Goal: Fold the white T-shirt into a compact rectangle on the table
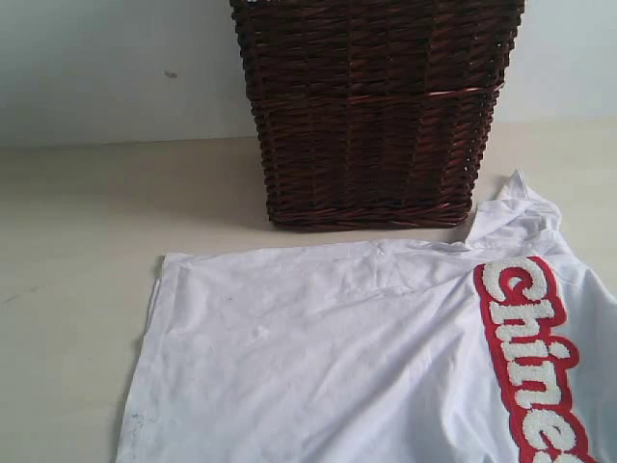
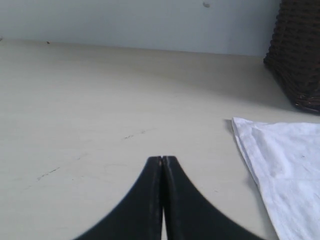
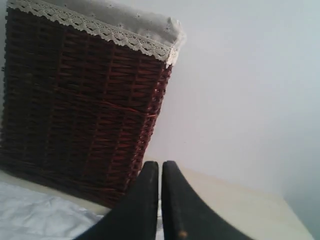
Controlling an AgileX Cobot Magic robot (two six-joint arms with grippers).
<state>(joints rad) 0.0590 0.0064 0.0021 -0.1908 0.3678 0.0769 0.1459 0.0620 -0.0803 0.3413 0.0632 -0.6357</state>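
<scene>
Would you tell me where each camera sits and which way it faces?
Exterior: above the table, facing the basket and wall over the spread shirt; no robot part shows.
Left wrist: low over bare table, facing the wall past the shut left gripper.
Right wrist: tilted upward at basket and wall past the right gripper.
All three share the basket.

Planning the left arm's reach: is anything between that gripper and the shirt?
Nothing visible. Only bare table lies between the shut left gripper and the near edge of the white T-shirt; the wicker basket stands off that path.
</scene>
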